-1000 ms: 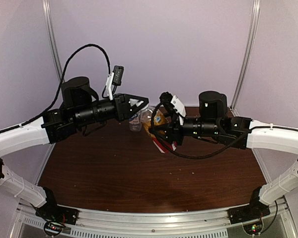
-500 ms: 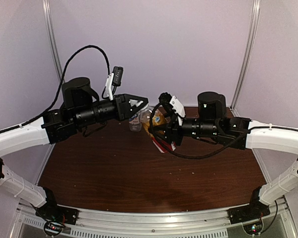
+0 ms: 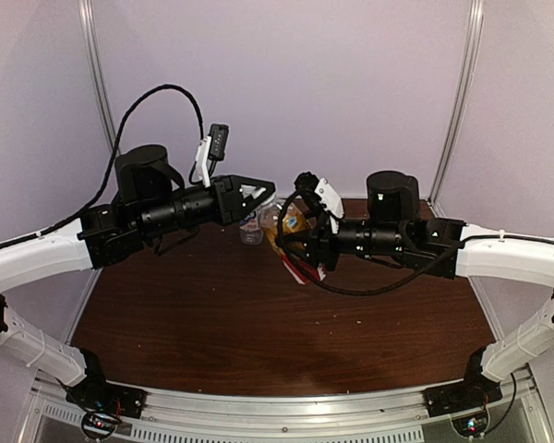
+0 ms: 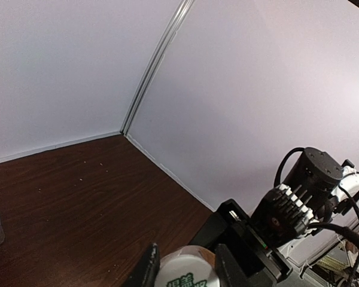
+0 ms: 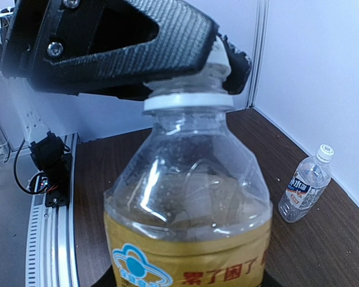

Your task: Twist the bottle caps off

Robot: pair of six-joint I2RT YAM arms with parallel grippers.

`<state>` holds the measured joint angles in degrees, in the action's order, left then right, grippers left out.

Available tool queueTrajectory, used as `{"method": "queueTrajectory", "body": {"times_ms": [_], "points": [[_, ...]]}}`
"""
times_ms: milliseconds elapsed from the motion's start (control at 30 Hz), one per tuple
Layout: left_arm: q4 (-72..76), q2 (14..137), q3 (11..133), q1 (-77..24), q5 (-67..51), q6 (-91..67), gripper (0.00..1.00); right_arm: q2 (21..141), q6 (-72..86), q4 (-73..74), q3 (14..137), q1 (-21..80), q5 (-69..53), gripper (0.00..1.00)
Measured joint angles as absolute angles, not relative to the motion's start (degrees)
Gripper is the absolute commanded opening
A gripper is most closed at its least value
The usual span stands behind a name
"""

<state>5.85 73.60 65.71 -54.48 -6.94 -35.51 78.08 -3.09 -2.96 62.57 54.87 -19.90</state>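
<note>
So the left gripper was clamped shut on the cap of the amber bottle, while the right gripper pinched that bottle's body, holding it tilted above the table. The clear bottle stood capped near the back wall. Barely anything differed from a second earlier; the right arm just crept a hair leftward. The left arm and the right one both reached inward, forearms roughly level.

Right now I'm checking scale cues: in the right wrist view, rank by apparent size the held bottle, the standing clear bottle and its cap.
Largest: held bottle, though nearness inflates it.
Then: clear bottle.
Smallest: white cap.
</note>
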Motion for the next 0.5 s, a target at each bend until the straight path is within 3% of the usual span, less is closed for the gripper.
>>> {"method": "queueTrajectory", "body": {"times_ms": [500], "points": [[7.7, 73.1, 64.9, -54.4, -7.8, -31.7, 0.45, 78.1, -2.4, -3.2, 62.6, 54.1, -23.9, 0.45]]}}
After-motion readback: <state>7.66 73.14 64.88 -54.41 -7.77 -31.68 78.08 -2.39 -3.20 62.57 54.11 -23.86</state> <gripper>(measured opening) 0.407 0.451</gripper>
